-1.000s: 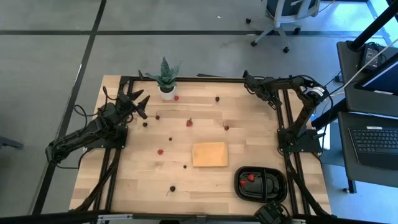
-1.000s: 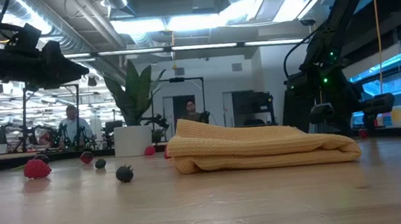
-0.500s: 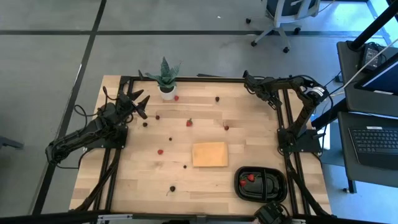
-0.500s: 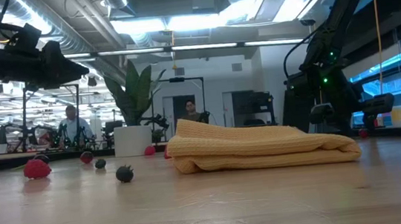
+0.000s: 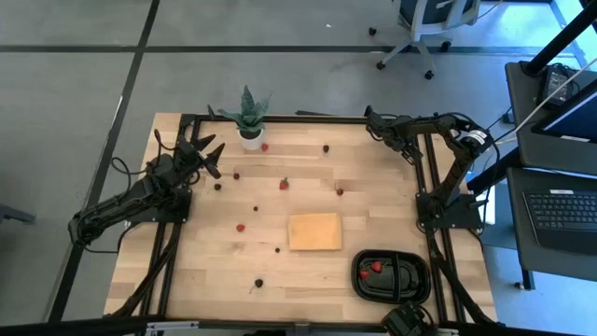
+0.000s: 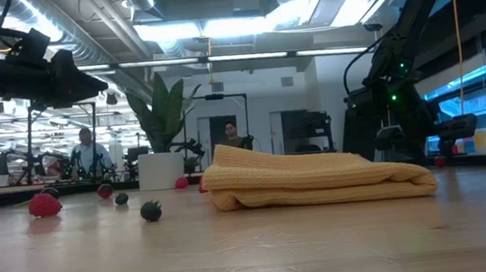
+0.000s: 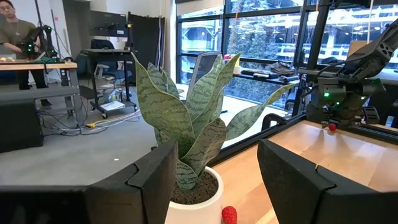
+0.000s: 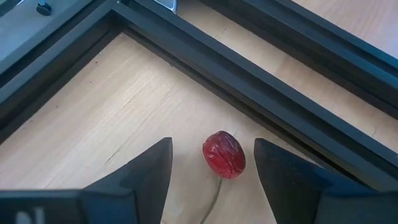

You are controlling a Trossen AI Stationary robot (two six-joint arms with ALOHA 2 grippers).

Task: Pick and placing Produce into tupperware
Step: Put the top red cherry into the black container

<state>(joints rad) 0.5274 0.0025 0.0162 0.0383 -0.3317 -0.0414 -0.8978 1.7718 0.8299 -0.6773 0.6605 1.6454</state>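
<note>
right gripper (image 8: 211, 165) sits with fingers apart around a red cherry (image 8: 224, 154), which could easily roll away if nudged off-center.

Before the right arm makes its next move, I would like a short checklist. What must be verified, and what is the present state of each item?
1. Right gripper open: ok, the fingers stand apart.
2. Target lined up: ok, a red cherry-like piece with a stem lies on the wood between the fingers, in the table's far right corner.
3. Piece not yet held: ok, gaps show on both sides of it.
4. Room to close: cannot tell, the dark frame rail runs close behind the piece.
5. Tupperware ready: ok, at the near right, with red pieces already inside.
6. Left gripper out of the way: ok, open, beside the potted plant.
</note>
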